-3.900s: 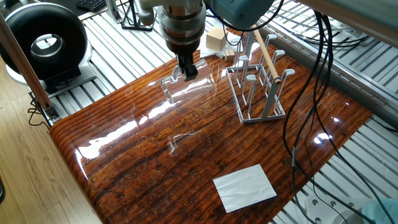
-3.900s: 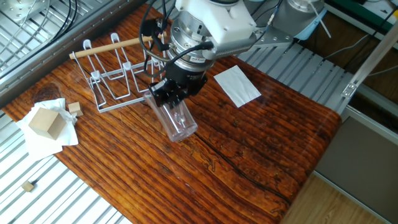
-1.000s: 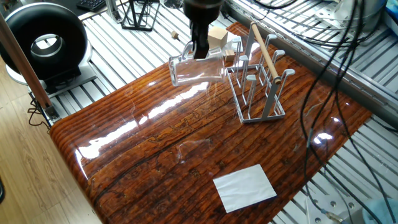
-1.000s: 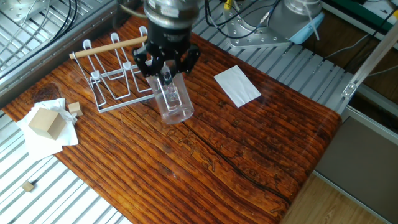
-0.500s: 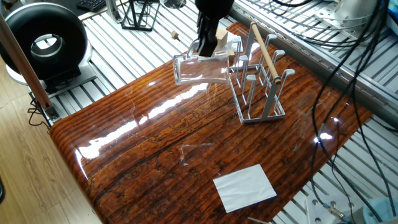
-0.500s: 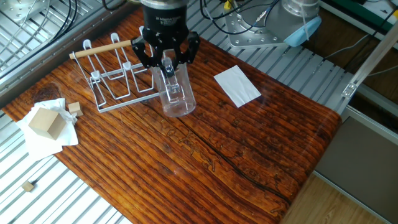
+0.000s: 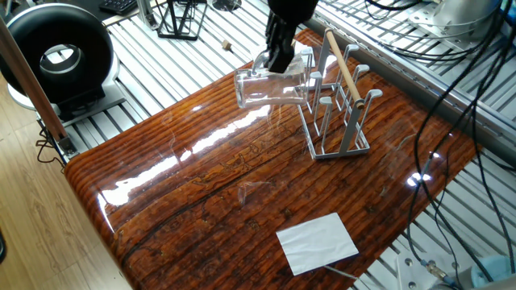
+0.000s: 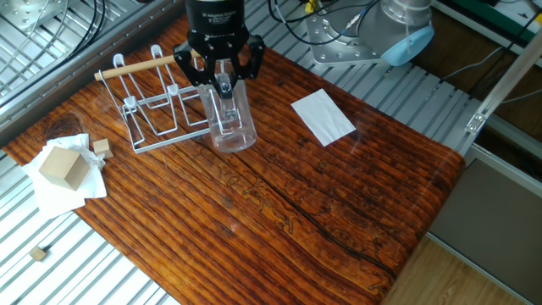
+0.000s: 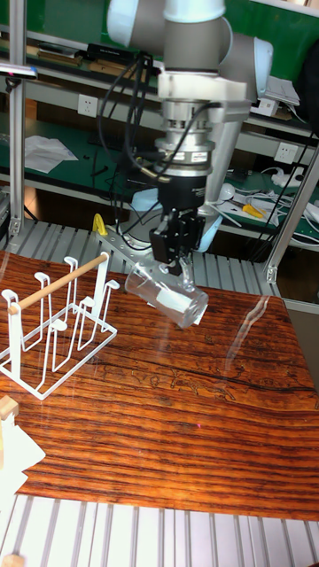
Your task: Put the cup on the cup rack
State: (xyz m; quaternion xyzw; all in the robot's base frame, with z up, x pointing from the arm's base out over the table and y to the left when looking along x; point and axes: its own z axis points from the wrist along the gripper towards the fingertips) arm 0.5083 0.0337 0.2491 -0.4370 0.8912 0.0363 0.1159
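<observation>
cup (image 9: 167, 297) hangs tilted over glossy striped wood table (image 9: 177, 425).

Near the middle of the frame we see the gripper (image 9: 180, 262) clamped on the cup (image 9: 166, 298), which hangs tilted in the air above the wooden table (image 9: 177, 416), its open mouth facing left and its thick base lower right. At the left edge we find the cup rack (image 9: 55, 323) standing on the table, apart from the cup.
</observation>
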